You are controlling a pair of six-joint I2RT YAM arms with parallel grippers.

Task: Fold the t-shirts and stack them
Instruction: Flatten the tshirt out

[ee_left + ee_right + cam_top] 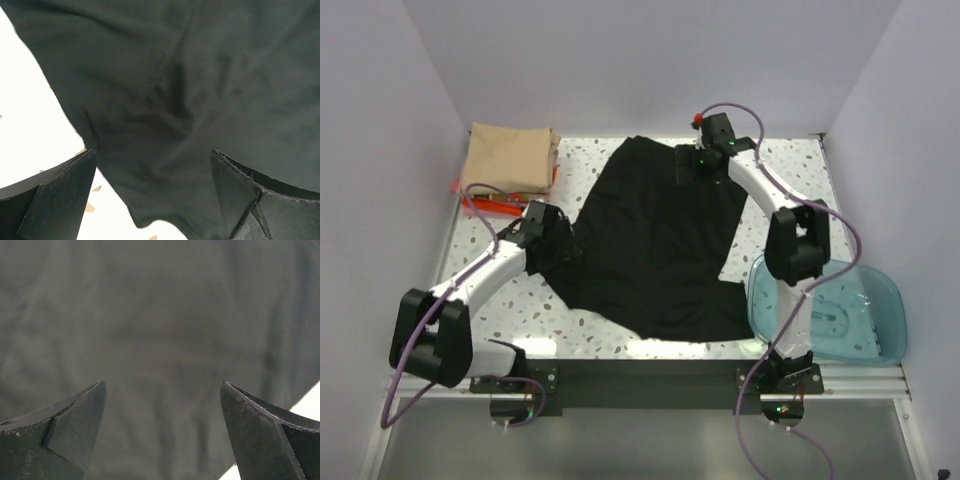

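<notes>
Since the left gripper point(153, 156) at the black t-shirt's point(660, 250) 9 o'clock edge and the right gripper point(162, 386) at its 1 o'clock were both spread wide, pinching nothing, a sloppy pinch could've caught one layer and bunched it. The tan t-shirt point(510, 155) sat folded at 10 o'clock.

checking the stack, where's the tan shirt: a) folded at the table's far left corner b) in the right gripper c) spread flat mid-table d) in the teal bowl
a, the tan t-shirt lies folded at the far left corner; the black t-shirt is the one spread mid-table.
</notes>
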